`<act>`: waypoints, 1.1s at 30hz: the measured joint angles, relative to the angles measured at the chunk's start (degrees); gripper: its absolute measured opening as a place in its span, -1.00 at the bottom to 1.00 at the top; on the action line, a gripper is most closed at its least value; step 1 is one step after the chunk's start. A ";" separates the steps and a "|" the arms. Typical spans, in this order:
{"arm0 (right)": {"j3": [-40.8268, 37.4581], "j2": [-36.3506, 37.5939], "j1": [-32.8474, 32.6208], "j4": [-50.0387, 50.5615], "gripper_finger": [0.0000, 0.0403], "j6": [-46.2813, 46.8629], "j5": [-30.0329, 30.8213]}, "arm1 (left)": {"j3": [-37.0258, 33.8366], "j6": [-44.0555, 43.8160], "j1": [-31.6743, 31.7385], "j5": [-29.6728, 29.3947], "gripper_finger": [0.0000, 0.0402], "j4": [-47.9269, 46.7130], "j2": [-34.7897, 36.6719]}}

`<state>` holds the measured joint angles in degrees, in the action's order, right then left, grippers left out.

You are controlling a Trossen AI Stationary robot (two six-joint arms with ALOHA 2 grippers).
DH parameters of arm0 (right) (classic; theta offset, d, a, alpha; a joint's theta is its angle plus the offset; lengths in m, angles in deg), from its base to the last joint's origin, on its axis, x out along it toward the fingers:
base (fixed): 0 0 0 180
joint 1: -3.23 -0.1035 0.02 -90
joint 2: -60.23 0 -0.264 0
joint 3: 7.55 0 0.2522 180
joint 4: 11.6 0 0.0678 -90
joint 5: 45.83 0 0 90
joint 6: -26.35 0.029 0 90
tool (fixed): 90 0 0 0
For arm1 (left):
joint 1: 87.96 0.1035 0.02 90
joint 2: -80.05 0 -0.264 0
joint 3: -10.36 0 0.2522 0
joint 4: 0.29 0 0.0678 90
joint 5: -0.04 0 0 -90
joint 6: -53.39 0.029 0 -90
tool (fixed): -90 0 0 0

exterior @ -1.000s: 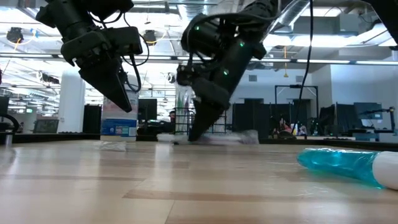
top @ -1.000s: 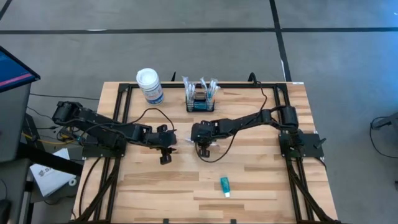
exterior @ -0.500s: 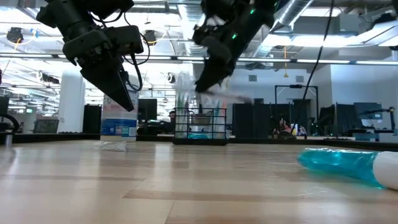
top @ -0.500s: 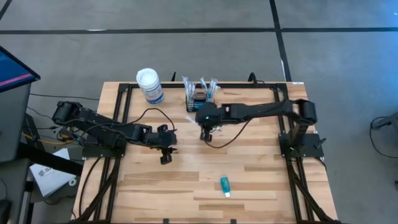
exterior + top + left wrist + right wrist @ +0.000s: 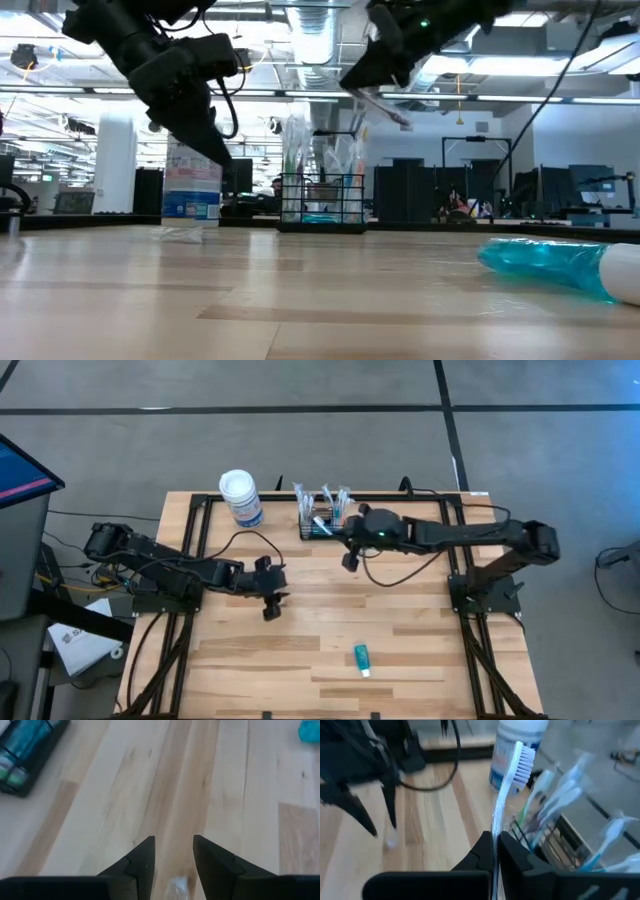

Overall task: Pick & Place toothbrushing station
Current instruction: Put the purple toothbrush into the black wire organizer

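The toothbrushing station, a black wire-mesh basket (image 5: 322,522) holding several toothbrushes, stands on its base at the table's far edge and also shows in the right wrist view (image 5: 555,827). My right gripper (image 5: 342,536) hovers just to the right of it, high above the table (image 5: 350,86), shut on a white toothbrush (image 5: 507,790). My left gripper (image 5: 268,606) hangs open over bare wood left of centre (image 5: 173,855), with nothing between its fingers. My right gripper pinches the toothbrush's handle (image 5: 494,831) between its two fingers. The fingers slant down from the table's right side. The bristle head (image 5: 523,758) sticks out ahead of the fingertips. The brush is lifted clear of the table and the basket.
A white-lidded canister with a blue label (image 5: 241,497) stands left of the basket. A teal toothpaste tube (image 5: 362,658) lies near the front edge. A small clear scrap (image 5: 178,885) lies on the wood under my left gripper. The table's middle is bare wood.
My right gripper has risen from the table's middle with the toothbrush, gone toward the far edge and the basket, and tipped up closer to level. My left gripper has stayed in place and tilted slightly.
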<state>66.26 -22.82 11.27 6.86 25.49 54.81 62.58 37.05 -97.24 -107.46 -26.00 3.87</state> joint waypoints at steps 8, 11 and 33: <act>-14.45 3.28 3.55 -30.07 -1.00 1.32 -0.20 | 0.00 2.97 0.21 -0.55 -0.37 5.43 0.00; -17.54 1.63 5.26 -39.66 -1.00 2.59 -0.26 | 0.00 4.33 0.21 -0.57 -0.37 8.43 0.00; -20.96 -20.36 14.63 -85.50 -1.00 8.19 -4.70 | 0.00 6.03 0.37 -0.55 -0.37 11.89 0.00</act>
<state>45.30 -43.18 25.90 -78.64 33.68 50.11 62.58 43.08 -96.87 -108.01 -14.10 3.87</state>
